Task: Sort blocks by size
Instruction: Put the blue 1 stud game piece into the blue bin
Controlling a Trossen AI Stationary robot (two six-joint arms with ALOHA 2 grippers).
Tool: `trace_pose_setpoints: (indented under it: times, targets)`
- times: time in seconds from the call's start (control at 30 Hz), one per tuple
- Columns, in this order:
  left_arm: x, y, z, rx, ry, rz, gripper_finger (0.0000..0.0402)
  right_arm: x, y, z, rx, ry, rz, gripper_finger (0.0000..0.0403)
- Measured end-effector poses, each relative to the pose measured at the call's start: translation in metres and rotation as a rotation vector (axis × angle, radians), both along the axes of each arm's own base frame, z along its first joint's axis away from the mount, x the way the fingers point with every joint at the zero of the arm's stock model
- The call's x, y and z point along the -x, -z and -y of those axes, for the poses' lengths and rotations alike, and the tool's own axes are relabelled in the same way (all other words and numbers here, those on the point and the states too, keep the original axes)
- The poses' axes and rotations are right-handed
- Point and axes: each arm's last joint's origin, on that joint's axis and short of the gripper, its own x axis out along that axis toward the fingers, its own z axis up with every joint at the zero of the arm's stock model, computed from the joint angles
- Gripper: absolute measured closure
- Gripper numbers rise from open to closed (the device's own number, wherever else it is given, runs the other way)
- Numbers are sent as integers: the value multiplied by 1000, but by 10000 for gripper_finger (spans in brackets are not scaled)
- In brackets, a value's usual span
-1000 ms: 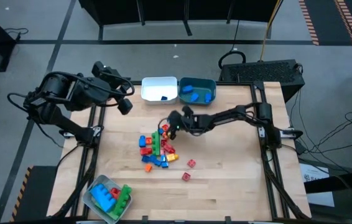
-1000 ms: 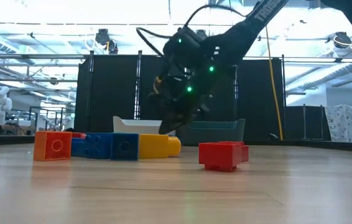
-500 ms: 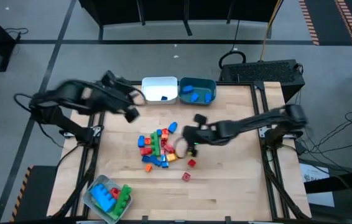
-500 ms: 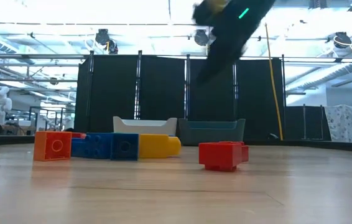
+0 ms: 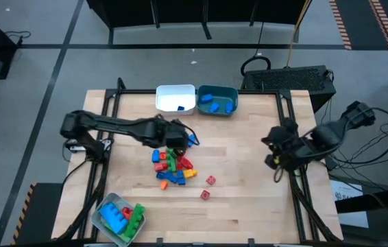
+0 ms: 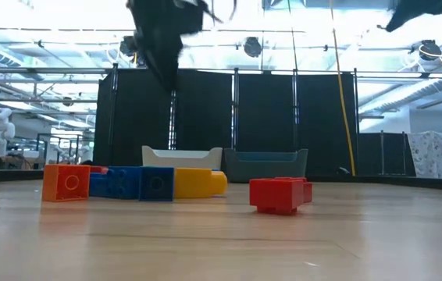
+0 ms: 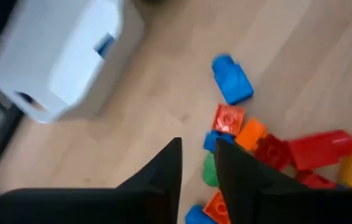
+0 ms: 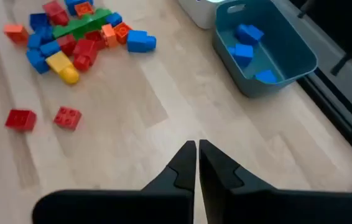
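The blocks lie in a mixed pile (image 5: 171, 163) at mid-table, in blue, green, red, orange and yellow. A blue block (image 5: 191, 140) sits just off its far right side, and two red blocks (image 5: 210, 180) lie apart nearer the front. My left gripper (image 5: 176, 139) hovers over the pile's far edge. In the left wrist view (image 7: 198, 149) its fingers stand slightly apart and hold nothing. My right gripper (image 5: 272, 147) is by the table's right edge. In the right wrist view (image 8: 196, 149) it is shut and empty.
A white bin (image 5: 175, 98) with one blue piece and a teal bin (image 5: 217, 99) with blue blocks stand at the far edge. A clear-grey bin (image 5: 118, 216) with blue, green and red blocks sits at the near left corner. Bare wood lies between the pile and my right gripper.
My right gripper has left the pile and swung toward the table's right edge, rising out of the low view. My left arm has swung in from the far left, and its gripper now stands over the pile's far edge.
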Motion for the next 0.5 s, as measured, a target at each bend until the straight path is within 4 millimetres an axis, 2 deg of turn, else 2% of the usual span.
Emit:
trace_pose_setpoints:
  times: [0.13,0.27,0.5]
  targets:
    - [-17,32,-9,70,4,-101,262,13,15,4,27,-45,-52,371]
    - [-33,61,-28,171,-93,-111,206,20,35,7,70,-71,-160,331]
    - [-49,68,-58,253,-185,-88,138,26,63,9,94,-76,-282,254]
